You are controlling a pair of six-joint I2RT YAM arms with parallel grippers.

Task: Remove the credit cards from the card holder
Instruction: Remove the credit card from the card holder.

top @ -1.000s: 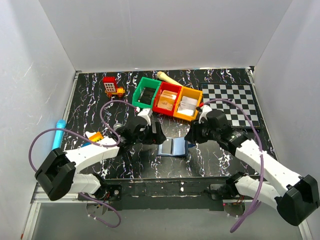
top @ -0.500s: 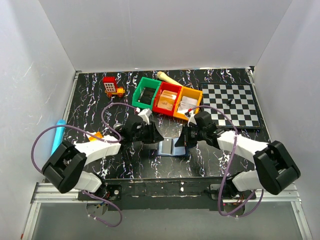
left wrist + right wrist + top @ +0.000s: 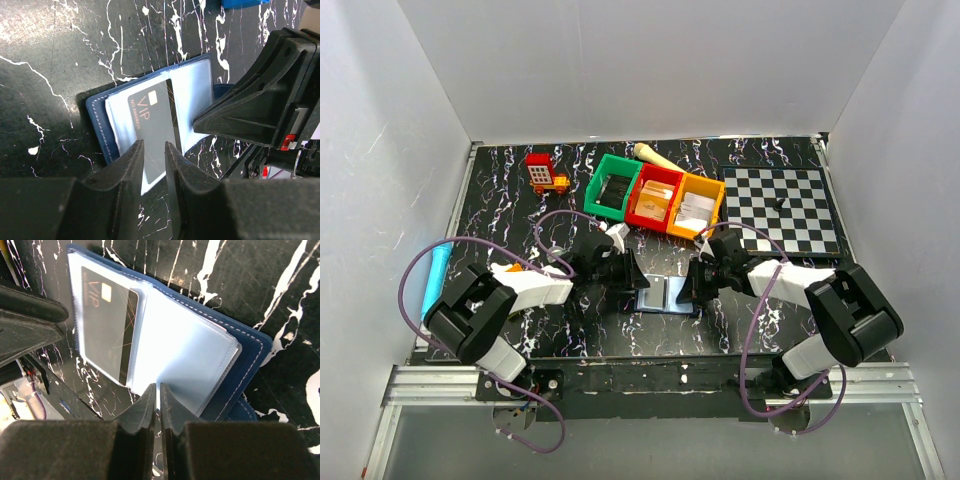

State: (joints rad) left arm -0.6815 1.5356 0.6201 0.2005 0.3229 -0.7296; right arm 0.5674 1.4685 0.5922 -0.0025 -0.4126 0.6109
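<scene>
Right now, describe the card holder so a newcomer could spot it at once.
On the black marbled table, look just in front of the row of green, red and orange bins. The card holder lies open and flat there: navy outside, pale blue inside, with a dark card in its clear sleeve.

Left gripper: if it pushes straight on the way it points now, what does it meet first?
The black card in the card holder: it lies right between the left gripper's fingertips. Height is unclear, so the tips might skim over it.

Three bins (image 3: 657, 171), one card holder (image 3: 667, 295), one card (image 3: 150, 117)
</scene>
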